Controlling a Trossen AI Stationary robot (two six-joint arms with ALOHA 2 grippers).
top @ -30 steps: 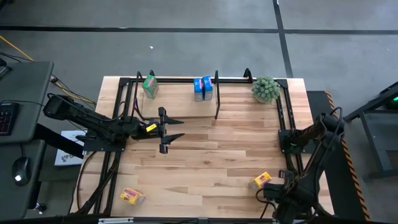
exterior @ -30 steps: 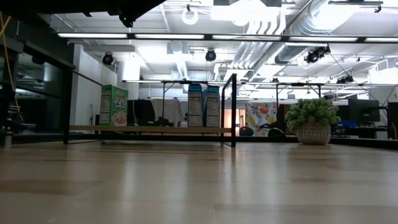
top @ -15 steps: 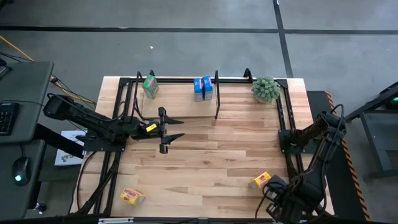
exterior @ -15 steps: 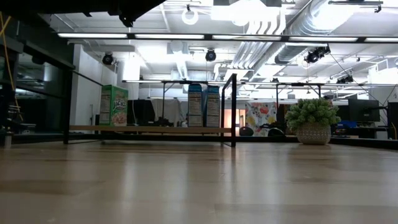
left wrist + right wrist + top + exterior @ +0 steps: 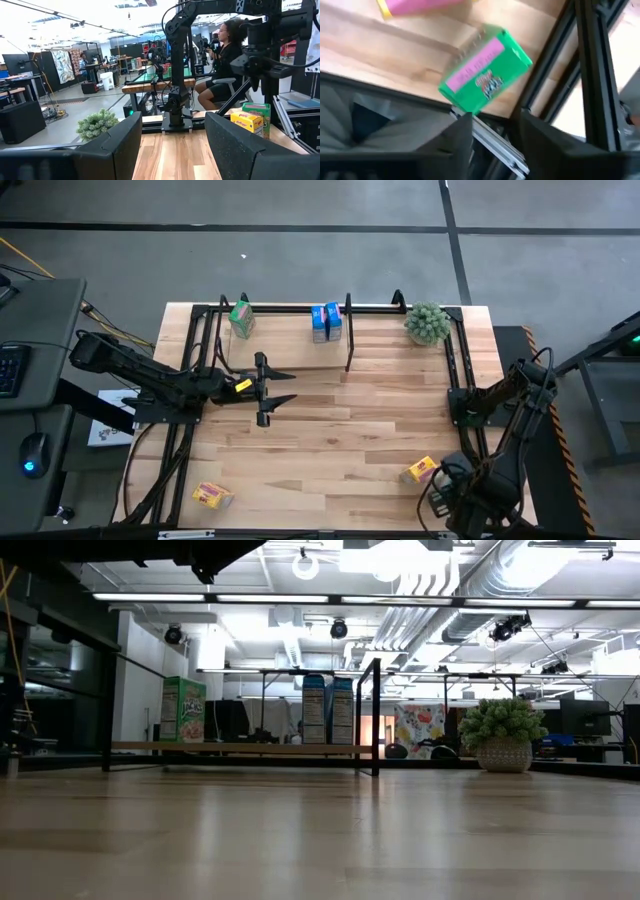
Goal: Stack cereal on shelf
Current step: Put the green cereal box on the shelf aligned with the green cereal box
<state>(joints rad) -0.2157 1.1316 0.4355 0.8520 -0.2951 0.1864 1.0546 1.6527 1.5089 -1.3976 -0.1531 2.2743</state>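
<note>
Shelf (image 5: 300, 311) holds one green box (image 5: 241, 318) and two blue boxes (image 5: 326, 322); left pincer (image 5: 283, 386) released, right pincer (image 5: 495, 120) released.

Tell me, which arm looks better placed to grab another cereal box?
Probably the right: its gripper hovers open beside the yellow box, while the left gripper waits mid-table, far from any loose box.
</note>
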